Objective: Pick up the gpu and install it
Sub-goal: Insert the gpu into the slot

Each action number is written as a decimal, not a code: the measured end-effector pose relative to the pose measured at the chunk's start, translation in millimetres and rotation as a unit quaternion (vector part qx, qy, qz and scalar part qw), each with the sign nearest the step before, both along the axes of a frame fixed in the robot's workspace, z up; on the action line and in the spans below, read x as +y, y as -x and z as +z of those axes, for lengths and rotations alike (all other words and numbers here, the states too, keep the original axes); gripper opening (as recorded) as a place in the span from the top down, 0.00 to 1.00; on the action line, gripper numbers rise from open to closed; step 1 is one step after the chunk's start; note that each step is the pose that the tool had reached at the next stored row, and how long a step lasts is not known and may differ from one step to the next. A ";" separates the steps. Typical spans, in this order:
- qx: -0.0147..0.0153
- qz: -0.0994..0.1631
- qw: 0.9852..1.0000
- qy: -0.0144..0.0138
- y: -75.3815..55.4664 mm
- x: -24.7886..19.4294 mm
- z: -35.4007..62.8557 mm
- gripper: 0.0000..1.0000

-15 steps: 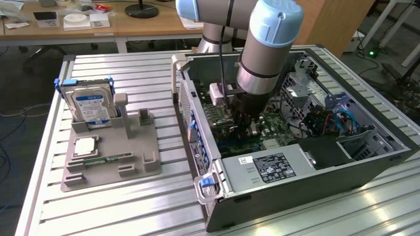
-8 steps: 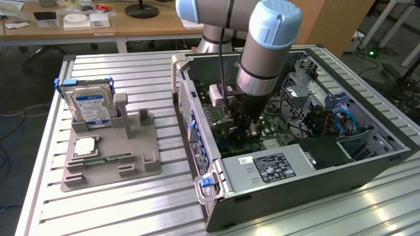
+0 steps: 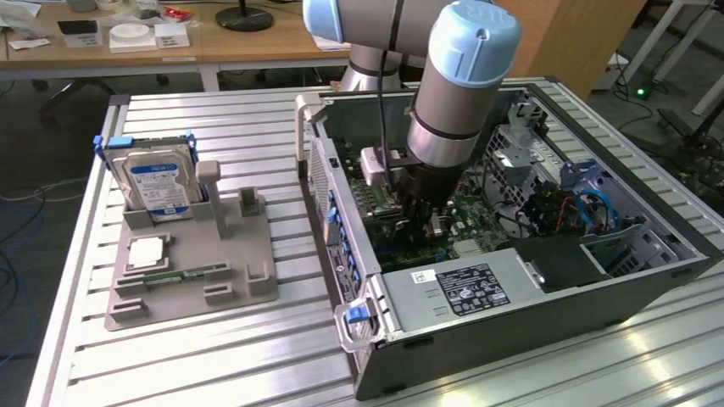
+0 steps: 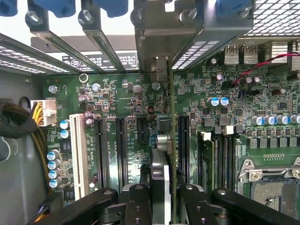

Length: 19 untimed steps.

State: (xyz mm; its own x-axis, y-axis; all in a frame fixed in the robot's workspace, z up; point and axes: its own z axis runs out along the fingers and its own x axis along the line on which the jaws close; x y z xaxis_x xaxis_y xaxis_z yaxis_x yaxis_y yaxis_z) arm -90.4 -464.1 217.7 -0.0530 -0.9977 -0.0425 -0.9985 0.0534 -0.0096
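The open computer case [image 3: 531, 280] lies on its side on the slatted table [image 3: 226, 356], so its motherboard [image 4: 117, 98] faces upward and a card can be lowered straight into a slot. This case is the landmark for everything else.

The arm [image 3: 453, 93] reaches down from above into the middle of the case, its wrist pointing at the board, which suits a vertical push.

Outside the case, to the exterior view's left, a grey holder [image 3: 186, 271] stands with a hard drive [image 3: 156, 185] upright in it; those parts are parked clear of the work.

Inside the case, the gripper [image 4: 165, 187] pinches the card [image 4: 170, 136] edge-on between its two fingers [image 4: 136, 201], holding it upright so its lower edge lines up with the long black slots [image 4: 120, 150]. The card's metal bracket [image 4: 159, 33] sits up against the rear wall of the case, among the slot openings, which is where it must end. The card appears to be over or partly in a slot near the middle of the board; whether it is fully seated cannot be told.
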 end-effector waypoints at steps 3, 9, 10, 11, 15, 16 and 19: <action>0.000 0.000 1.000 0.000 0.0 0.0 0.0 0.72; 0.000 0.000 1.000 0.000 0.2 0.0 0.0 0.72; 0.000 0.000 1.000 0.000 0.2 0.0 0.0 0.72; 0.000 0.000 1.000 0.000 0.3 0.0 0.0 0.72; 0.000 0.000 1.000 0.000 0.3 0.0 0.0 0.72; 0.000 0.000 1.000 0.000 0.3 0.0 0.0 0.72; 0.000 0.000 1.000 -0.002 0.5 0.3 -0.5 0.72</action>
State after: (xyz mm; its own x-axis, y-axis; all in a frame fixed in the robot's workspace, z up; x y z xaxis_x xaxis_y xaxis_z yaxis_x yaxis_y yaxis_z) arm -90.9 -463.8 217.2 -0.0533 -0.9975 -0.0456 -0.9985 0.0538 -0.0103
